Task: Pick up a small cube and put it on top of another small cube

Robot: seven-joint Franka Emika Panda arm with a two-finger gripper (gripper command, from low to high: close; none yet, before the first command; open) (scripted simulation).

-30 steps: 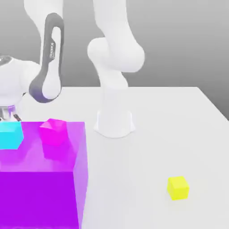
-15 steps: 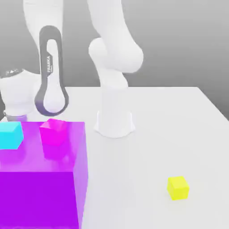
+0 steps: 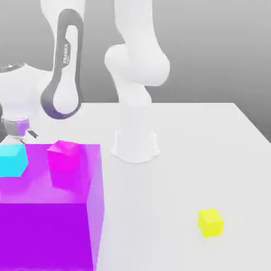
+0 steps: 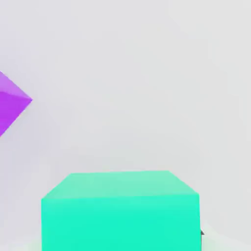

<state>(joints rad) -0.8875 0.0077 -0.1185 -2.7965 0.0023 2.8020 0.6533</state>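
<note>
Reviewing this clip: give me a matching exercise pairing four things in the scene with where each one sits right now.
Things:
1. small matte yellow cube
2. small magenta cube
3. plain teal-green cube
4. large glossy purple block

Places:
A. close beneath the hand camera
B. alone on the white table, toward the exterior view's right
C. fills the lower corner at the exterior view's left
D. resting on top of the purple block

Pairs: 1-B, 2-D, 3-A, 4-C
</note>
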